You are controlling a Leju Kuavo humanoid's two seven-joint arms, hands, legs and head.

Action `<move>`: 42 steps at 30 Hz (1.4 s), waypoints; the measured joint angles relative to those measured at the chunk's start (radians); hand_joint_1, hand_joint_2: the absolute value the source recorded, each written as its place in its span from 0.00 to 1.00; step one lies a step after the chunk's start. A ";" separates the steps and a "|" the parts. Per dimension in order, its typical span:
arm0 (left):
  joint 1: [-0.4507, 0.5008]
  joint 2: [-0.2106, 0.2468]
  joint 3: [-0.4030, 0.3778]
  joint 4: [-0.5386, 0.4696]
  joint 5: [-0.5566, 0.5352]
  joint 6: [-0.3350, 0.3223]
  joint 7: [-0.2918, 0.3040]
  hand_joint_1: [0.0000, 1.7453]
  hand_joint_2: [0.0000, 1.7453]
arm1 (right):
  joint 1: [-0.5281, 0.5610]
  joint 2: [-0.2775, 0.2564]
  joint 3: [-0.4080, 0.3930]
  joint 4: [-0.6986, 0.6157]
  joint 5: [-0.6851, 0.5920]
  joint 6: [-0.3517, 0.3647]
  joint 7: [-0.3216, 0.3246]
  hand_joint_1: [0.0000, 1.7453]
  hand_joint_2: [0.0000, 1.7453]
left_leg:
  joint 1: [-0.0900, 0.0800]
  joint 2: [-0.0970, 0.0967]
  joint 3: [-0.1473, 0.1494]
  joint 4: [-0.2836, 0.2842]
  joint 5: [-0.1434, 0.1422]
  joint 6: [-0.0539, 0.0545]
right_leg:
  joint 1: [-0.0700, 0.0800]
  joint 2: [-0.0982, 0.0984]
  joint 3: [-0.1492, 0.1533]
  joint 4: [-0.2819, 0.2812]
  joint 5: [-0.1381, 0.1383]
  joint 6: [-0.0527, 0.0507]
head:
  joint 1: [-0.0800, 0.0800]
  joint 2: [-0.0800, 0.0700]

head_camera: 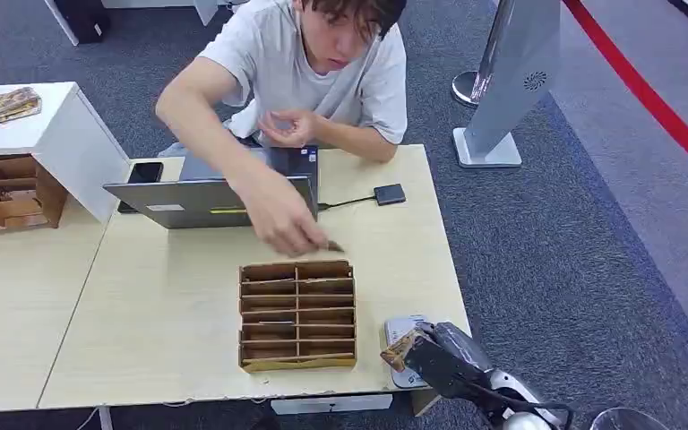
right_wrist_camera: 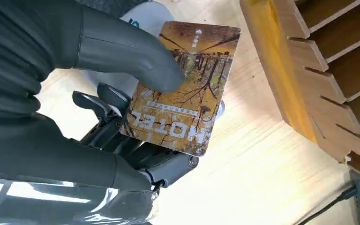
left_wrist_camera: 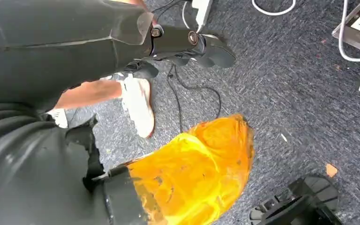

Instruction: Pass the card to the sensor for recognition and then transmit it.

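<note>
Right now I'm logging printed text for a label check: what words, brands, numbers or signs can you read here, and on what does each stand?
"HOTEL": large white letters on the card that the right hand holds, seen upside down in the right wrist view.
Smaller lines above that word, and a small white mark at the card's far end: too small to read.
Blue mark on the white sensor behind the card: mostly hidden, unreadable.
Sticker on the laptop: blurred.

R hand [right_wrist_camera: 122, 112] holds card [right_wrist_camera: 183, 89], thumb on printed face, darker fingers beneath. Card: autumn-tree print, "HOTEL" lettering. It sits over white sensor [right_wrist_camera: 143, 14] on light wood table [right_wrist_camera: 243, 173]. Wooden slotted rack [right_wrist_camera: 318, 70] just beside card, not touching. Dark cable [right_wrist_camera: 333, 201] near rack.
</note>
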 joint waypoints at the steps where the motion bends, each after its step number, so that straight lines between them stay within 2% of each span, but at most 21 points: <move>1: 0.000 0.000 0.000 0.000 0.001 -0.002 0.001 0.00 0.00 | 0.000 0.002 0.001 0.000 0.002 -0.001 0.000 1.00 1.00 | 0.000 0.000 0.000 0.000 0.000 0.000 | 0.000 0.000 0.000 0.000 0.000 0.000 | 0.000 0.000; 18: 0.000 0.000 -0.002 0.000 0.001 -0.009 0.010 0.00 0.00 | 0.000 0.021 0.003 0.002 0.045 -0.006 0.031 1.00 1.00 | 0.000 0.000 0.000 0.000 0.000 0.000 | 0.000 0.000 0.000 0.000 0.000 0.000 | 0.000 0.000; 42: 0.000 0.000 -0.017 0.000 0.007 -0.023 0.019 0.00 0.00 | 0.000 0.062 -0.013 0.024 0.174 -0.037 0.082 1.00 1.00 | 0.000 0.000 0.000 0.000 0.000 0.000 | 0.000 0.000 0.000 0.000 0.000 0.000 | 0.000 0.000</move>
